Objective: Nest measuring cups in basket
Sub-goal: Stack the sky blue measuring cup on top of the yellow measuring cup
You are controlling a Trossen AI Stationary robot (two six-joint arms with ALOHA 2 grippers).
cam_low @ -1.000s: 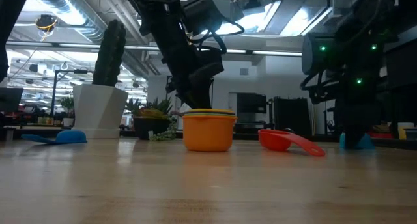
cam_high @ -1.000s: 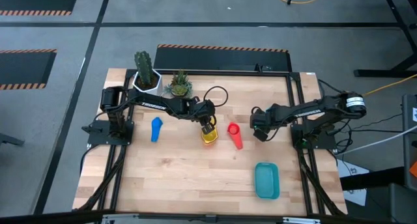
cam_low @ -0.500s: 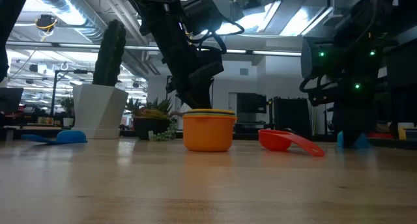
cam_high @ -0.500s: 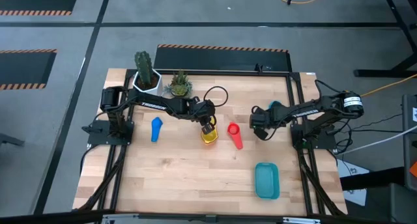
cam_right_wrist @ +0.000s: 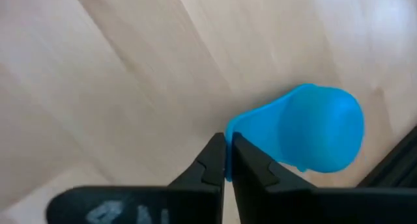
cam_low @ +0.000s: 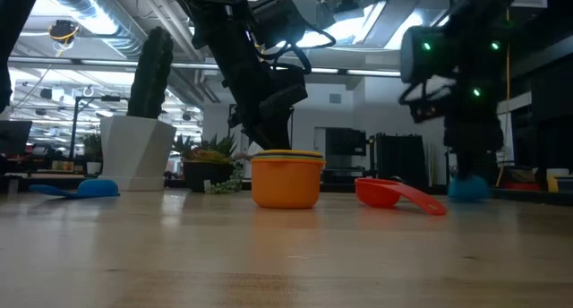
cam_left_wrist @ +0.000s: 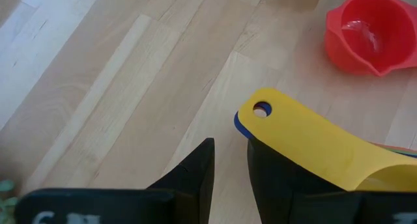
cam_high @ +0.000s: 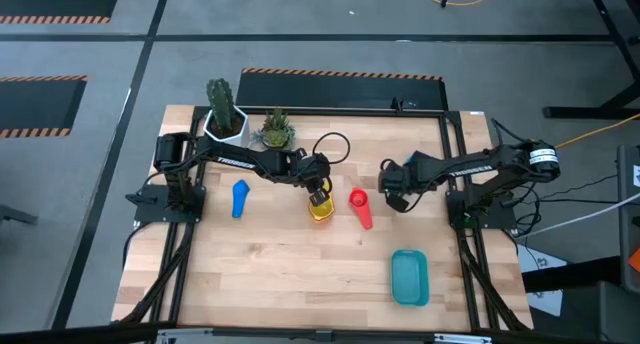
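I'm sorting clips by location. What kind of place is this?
Probably a robotics lab or workshop: a wooden table stands on a grey floor with striped hazard tape, and exposed ceiling ducts and equipment racks show behind.

A light wooden slatted table (cam_high: 290,274) is seen. Resting on it are a dark blue plastic measuring cup (cam_high: 239,198), a yellow-topped stack of nested cups (cam_high: 320,208), a red scoop-shaped cup (cam_high: 360,207), a teal rounded-rectangular plastic basket (cam_high: 409,277), and two potted plants, a cactus in a white pot (cam_high: 224,116) and a small succulent (cam_high: 274,131).

The right end effector (cam_high: 390,196), pinching the light blue cup (cam_right_wrist: 313,129), has shifted toward the red cup (cam_high: 359,200)
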